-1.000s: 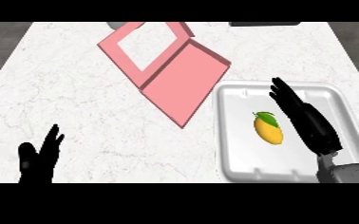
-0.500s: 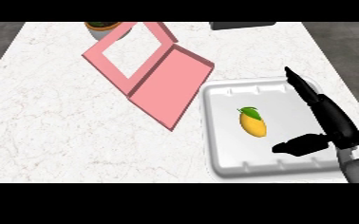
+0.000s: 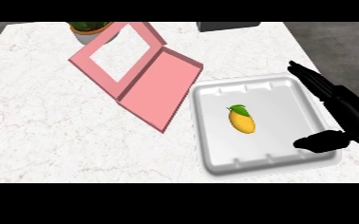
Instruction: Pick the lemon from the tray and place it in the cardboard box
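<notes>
A small yellow lemon with a green leaf is lying near the middle of the white, square, shallow tray, touching nothing else. The black right hand is hovering over the tray's right rim, fingers straight and close together, thumb spread wide apart from them, holding nothing. The pink cardboard box with its lid folded open is sitting just left of the tray on the white marble counter. A potted plant is standing behind the box.

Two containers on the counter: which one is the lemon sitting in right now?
The white tray, on the right beside the robot hand. The lemon lies near its middle. The pink box, open and flat to the left, has nothing in it.
</notes>
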Robot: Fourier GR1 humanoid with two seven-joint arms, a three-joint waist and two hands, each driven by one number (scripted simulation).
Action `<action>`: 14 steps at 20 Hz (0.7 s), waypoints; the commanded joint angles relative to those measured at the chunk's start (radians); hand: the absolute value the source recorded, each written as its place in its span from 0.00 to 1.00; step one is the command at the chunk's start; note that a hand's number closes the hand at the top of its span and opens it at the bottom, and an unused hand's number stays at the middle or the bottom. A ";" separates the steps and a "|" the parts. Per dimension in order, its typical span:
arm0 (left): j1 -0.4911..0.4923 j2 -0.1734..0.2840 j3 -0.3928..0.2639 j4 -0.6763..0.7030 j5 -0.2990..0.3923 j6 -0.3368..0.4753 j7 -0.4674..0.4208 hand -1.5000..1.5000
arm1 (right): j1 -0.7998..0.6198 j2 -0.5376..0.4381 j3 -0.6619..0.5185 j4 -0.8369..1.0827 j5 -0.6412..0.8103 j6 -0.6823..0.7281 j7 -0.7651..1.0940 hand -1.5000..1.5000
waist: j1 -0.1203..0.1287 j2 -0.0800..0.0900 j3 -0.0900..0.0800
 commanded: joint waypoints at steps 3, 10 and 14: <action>-0.286 -0.047 0.100 -0.144 -0.097 -0.002 -0.197 0.50 | -0.004 -0.076 0.054 -0.044 0.095 0.040 0.017 0.00 | -0.026 0.011 -0.003; -0.305 -0.050 0.081 -0.107 -0.114 0.018 -0.242 0.50 | 0.024 -0.106 0.114 -0.078 0.102 0.125 0.080 0.00 | -0.023 0.020 -0.002; -0.326 -0.052 0.072 -0.088 -0.115 0.021 -0.273 0.50 | 0.028 -0.086 0.127 -0.081 0.100 0.132 0.127 0.00 | -0.014 0.034 0.001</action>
